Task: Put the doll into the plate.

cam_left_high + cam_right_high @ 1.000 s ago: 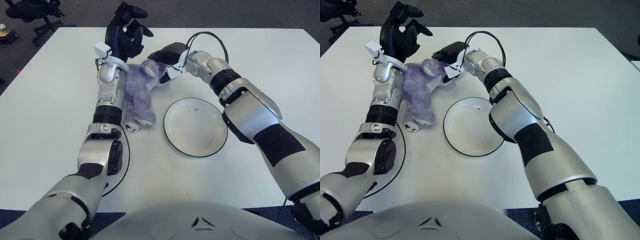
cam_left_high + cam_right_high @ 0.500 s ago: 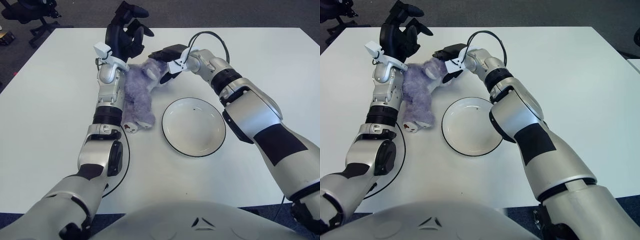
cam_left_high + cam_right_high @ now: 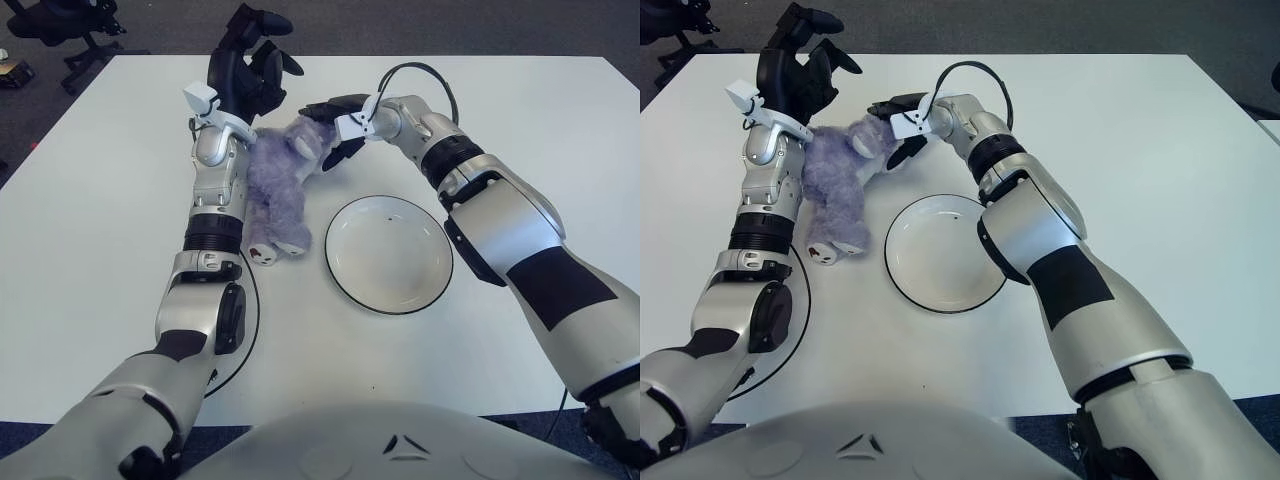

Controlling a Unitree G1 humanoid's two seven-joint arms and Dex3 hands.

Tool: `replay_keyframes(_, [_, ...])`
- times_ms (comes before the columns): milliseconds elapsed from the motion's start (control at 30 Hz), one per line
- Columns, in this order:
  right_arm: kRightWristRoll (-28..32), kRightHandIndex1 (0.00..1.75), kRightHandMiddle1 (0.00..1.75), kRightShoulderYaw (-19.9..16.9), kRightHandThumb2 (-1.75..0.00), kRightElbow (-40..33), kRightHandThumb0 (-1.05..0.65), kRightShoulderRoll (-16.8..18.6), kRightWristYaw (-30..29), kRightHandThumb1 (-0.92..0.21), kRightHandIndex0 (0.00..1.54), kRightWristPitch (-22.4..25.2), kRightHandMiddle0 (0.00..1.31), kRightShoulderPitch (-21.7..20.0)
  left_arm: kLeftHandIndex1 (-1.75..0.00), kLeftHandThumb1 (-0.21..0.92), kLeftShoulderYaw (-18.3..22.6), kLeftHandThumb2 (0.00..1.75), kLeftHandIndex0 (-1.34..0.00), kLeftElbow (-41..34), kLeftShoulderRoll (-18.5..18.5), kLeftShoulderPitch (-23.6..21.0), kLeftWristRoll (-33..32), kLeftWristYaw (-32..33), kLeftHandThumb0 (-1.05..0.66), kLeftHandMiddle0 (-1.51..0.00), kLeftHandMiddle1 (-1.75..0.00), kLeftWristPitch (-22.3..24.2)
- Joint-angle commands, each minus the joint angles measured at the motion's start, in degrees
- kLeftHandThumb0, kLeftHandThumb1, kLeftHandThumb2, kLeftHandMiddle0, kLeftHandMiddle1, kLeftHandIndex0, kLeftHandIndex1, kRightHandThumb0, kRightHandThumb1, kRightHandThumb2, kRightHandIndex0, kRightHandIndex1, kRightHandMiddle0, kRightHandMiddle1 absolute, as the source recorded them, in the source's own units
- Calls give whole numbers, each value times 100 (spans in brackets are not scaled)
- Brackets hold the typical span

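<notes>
Doll [image 3: 276, 180], a purple plush animal, lies on the white desk [image 3: 90, 210] just left of the plate [image 3: 388, 252] and not in it, its head toward the far edge and its feet, with pale soles, pointing toward the robot. It is stretched along the left forearm, which runs beside it on the side away from the plate and presses against its flank. The right hand [image 3: 335, 125] is at the doll's head, on the far side of the plate: its dark fingers [image 3: 902, 151] are wide open around the head, one above and one curling under the face. The left hand [image 3: 245, 62] stands beyond the doll's head, farther from the plate, raised off the desk with its black fingers spread and loosely bent, gripping nothing. The plate is white with a dark rim, round and shallow, sitting flat with nothing in it; its near-left rim is close to the doll's feet but not touching them. A black cable [image 3: 420, 72] loops above the right wrist, beyond the plate. Another black cable [image 3: 252, 325] curves over the desk beside the left upper arm, nearer the robot than the plate. Past the desk's far left corner, well away from the plate, the base of an office chair [image 3: 70, 28] stands on the dark floor.
</notes>
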Motion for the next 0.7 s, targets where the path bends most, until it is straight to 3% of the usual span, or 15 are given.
replay_keyframes(0, [19, 0, 0, 22, -3, -7, -95, 13, 100, -92, 11, 57, 7, -47, -139, 57, 37, 84, -44, -88, -47, 23, -37, 105, -2, -61, -157, 19])
replay_keyframes(233, [-44, 1, 1, 79, -3, -6, -95, 5, 57, -92, 13, 85, 9, -38, -139, 55, 77, 86, -45, -80, -98, 1, -42, 155, -2, -63, -155, -78])
replay_keyframes(333, [-134, 1, 7, 151, -2, -21, -85, 6, -254, -92, 22, 97, 28, 16, -138, 55, 86, 86, -45, -85, -106, -3, -37, 157, -2, -63, -155, -88])
replay_keyframes(367, [-175, 19, 50, 183, -5, -31, -68, 8, -437, -92, 38, 99, 41, 48, -138, 55, 88, 86, -45, -86, -107, -5, -36, 158, -2, -63, -155, -90])
replay_keyframes(433, [-255, 42, 89, 257, -9, -42, -53, 12, -806, -92, 49, 94, 51, 116, -138, 54, 91, 86, -46, -89, -109, -7, -33, 161, -2, -64, -154, -96])
replay_keyframes(467, [-357, 72, 98, 350, -10, -49, -34, 12, -1224, -91, 55, 62, 56, 211, -138, 54, 94, 86, -47, -86, -111, -10, -30, 164, -2, -65, -154, -108])
replay_keyframes(500, [-431, 88, 107, 421, -26, -52, -27, 13, -1534, -83, 55, 39, 55, 280, -137, 54, 95, 87, -47, -83, -113, -11, -28, 167, -2, -65, -154, -117])
replay_keyframes(533, [-543, 116, 123, 523, -55, -55, -17, 10, -2003, -69, 54, 2, 54, 386, -137, 54, 97, 87, -47, -82, -114, -12, -24, 170, -2, -65, -154, -127])
replay_keyframes(600, [-672, 145, 140, 639, -87, -43, -9, 8, -2590, -53, 53, -34, 54, 519, -137, 54, 101, 87, -47, -72, -113, -18, -19, 172, -2, -65, -154, -143])
replay_keyframes(667, [-720, 162, 153, 701, -110, -19, -3, 11, -2887, -41, 54, -46, 52, 583, -137, 53, 104, 87, -47, -69, -113, -19, -16, 173, -2, -65, -154, -153])
